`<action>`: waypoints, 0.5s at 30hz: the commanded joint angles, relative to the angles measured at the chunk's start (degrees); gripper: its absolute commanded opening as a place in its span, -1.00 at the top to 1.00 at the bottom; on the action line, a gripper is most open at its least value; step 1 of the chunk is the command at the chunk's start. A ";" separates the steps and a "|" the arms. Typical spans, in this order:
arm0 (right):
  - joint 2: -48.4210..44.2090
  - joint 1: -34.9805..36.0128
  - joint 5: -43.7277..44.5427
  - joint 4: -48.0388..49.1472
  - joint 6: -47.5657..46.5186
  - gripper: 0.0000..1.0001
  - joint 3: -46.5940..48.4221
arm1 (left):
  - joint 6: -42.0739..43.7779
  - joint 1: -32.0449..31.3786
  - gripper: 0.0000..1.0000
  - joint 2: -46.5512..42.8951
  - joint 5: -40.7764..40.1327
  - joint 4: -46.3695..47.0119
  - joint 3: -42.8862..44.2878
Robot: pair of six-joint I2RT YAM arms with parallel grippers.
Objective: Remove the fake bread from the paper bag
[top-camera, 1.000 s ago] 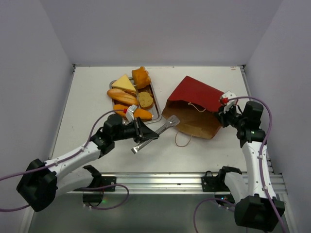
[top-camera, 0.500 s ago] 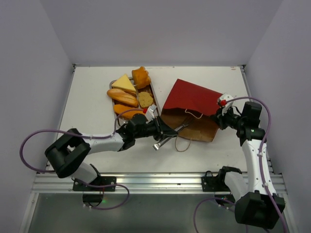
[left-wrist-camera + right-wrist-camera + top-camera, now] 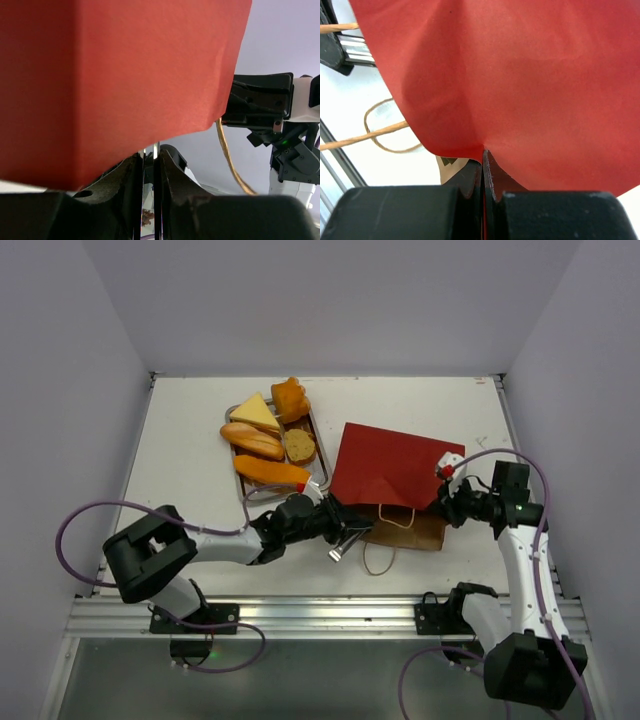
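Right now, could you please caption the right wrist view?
Right gripper shut on the lower edge of the red paper bag.

Left gripper (image 3: 343, 538) has reached the tongs into the paper bag (image 3: 385, 465) (right gripper (image 3: 447, 498) has drawn its corner nearer)

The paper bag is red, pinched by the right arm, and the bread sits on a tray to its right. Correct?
One slip: the top external view shows the tray with the fake bread to the left of the paper bag, not the right. The bag is red, and the right gripper pinches it.
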 commanded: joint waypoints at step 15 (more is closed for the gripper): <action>-1.14 9.45 12.81 15.47 21.45 1.00 0.17 | -4.65 -5.14 0.54 -4.48 -14.57 -5.21 -1.50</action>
